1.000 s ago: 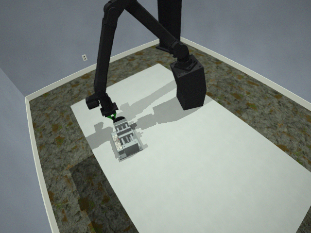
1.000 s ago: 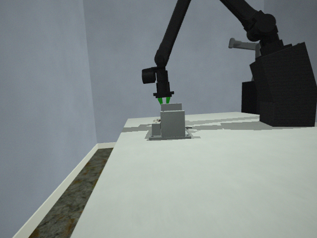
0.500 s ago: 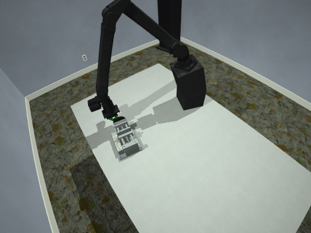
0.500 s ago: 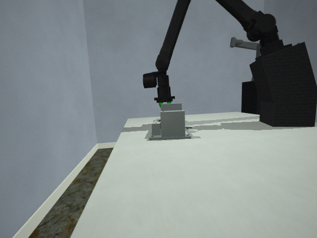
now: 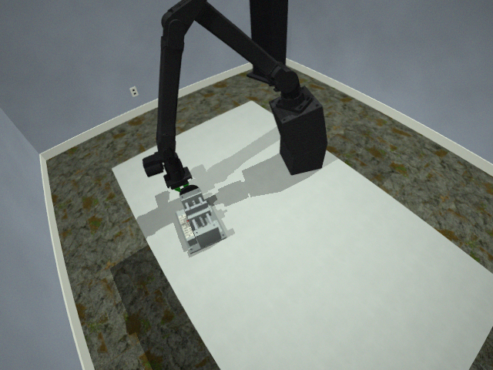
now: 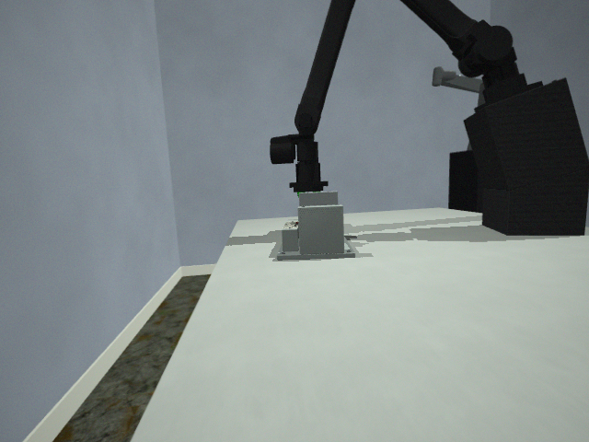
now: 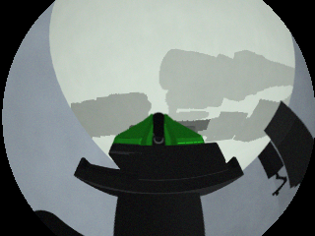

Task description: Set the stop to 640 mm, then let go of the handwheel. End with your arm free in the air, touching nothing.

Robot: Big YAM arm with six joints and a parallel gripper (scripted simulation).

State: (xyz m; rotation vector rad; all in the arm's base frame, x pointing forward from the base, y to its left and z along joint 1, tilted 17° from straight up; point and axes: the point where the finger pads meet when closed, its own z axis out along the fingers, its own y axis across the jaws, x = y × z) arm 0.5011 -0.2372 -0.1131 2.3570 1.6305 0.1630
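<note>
- hand point(image 5: 182, 186) clenched on something at the far end of the stop fixture point(image 5: 201, 223); by position that is the handwheel point(image 5: 189, 188), a dark rounded part that barely shows under the green fingers
- fixture sits near the left edge of the worktop point(image 5: 318, 247), bolted on a flat base plate point(image 6: 284, 255). scale strip point(image 5: 183, 227) runs along its left side with a small red marker point(image 5: 187, 218); digits too small to read, so cannot tell the current setting
- risk 1: no readable scale from these views, so overshooting or stopping short of 640 is the main failure. judgement only
- risk 2: the grip looks to be right at the fingertips on a small round part. if the wrist axis is off the wheel axis, turning could make the pads slip or walk off the rim
- risk 3: letting go while still loaded sideways could nudge the wheel off the setting. unload, then spread the fingers, then lift straight up
- pose: forearm point(image 6: 320, 71) comes down steeply, wrist point(image 6: 306, 161) points nearly straight down, fingers almost hidden behind the grey block point(image 6: 320, 228) in the exterior view
- wrist view shows the finger pair closed to a narrow peak, worktop and shadows beyond; wheel itself hidden there
- arm's pedestal point(image 5: 314, 159) stands well apart at the back of the worktop
</note>
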